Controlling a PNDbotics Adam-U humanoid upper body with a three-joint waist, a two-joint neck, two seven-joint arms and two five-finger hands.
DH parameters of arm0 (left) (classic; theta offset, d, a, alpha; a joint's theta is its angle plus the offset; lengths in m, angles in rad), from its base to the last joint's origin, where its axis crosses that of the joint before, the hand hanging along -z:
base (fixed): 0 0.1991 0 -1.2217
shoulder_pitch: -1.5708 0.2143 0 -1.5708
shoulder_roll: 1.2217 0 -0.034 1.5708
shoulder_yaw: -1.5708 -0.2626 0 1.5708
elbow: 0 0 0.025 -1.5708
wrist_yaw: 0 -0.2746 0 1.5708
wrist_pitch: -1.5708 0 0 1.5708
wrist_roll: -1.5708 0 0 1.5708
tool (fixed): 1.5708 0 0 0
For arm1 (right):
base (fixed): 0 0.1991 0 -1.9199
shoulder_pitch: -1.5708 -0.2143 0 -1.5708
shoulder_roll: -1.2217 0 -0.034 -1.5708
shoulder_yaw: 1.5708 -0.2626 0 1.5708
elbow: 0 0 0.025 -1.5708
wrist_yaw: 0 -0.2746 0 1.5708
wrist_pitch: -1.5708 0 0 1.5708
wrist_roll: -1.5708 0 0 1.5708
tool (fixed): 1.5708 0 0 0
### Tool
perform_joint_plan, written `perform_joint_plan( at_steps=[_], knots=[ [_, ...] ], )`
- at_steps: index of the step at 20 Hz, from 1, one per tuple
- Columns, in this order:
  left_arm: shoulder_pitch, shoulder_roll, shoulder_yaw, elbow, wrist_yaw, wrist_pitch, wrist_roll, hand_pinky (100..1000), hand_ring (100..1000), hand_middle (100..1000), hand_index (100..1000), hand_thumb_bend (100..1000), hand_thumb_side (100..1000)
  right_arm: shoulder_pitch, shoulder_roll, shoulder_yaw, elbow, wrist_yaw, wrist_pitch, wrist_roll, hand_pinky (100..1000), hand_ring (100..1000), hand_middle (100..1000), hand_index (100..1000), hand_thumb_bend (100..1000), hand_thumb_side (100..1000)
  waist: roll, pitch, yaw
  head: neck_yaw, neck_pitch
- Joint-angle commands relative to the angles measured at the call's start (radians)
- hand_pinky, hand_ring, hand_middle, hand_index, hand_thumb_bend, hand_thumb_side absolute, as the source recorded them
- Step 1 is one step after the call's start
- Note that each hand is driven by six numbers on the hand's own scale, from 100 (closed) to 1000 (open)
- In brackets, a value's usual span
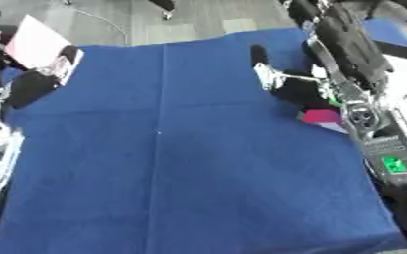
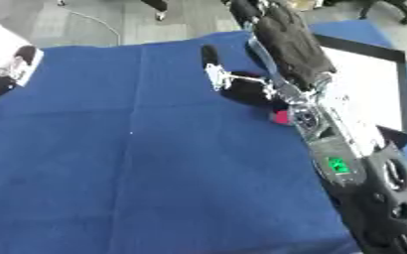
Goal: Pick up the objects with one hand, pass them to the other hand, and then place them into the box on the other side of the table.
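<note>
The right robot hand hovers above the blue tabletop just beside a pink object; whether its fingers grip it I cannot tell. Handover and boxing appear not yet done.

The surface is covered with a blue cloth that has fold lines. A small pink object lies on it near the right edge, and a white box with black rim is at the right side.
</note>
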Motion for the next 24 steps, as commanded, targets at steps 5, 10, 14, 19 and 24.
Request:
perform_joint_plan(
  at_steps=[5, 10, 14, 19, 24],
  knots=[
    [-0.064, -0.108, -0.079, 0.037, 0.023, -0.101, -0.094, 481, 329, 300, 484, 381, 206, -0.046, -0.025, 0.047, -0.021, -0.034, 0.028, 0.121, 732, 935, 856, 1000, 100, 228, -0.018, -0.024, 0.013, -0.020, -0.003],
    [-0.073, -0.155, -0.118, 0.065, 0.062, -0.163, -0.144, 485, 332, 302, 485, 381, 203, -0.071, -0.023, 0.078, -0.021, -0.044, 0.026, 0.203, 761, 957, 875, 1000, 100, 215, -0.019, -0.016, 0.023, -0.044, -0.003],
    [-0.078, -0.152, -0.144, 0.055, 0.067, -0.206, -0.186, 499, 337, 303, 487, 373, 218, -0.075, -0.022, 0.093, -0.021, -0.084, 0.024, 0.232, 743, 993, 888, 1000, 100, 216, -0.020, -0.011, 0.026, -0.070, -0.003],
    [-0.075, -0.143, -0.156, 0.039, 0.099, -0.259, -0.240, 512, 342, 305, 488, 368, 226, -0.073, -0.024, 0.100, -0.021, -0.163, 0.057, 0.236, 679, 1000, 885, 1000, 100, 232, -0.022, -0.007, 0.027, -0.096, -0.003],
    [-0.072, -0.138, -0.163, 0.048, 0.151, -0.282, -0.300, 514, 341, 303, 489, 381, 214, -0.074, -0.030, 0.100, -0.021, -0.198, 0.080, 0.225, 669, 1000, 891, 1000, 100, 235, -0.021, -0.004, 0.023, -0.114, -0.003]
  ],
)
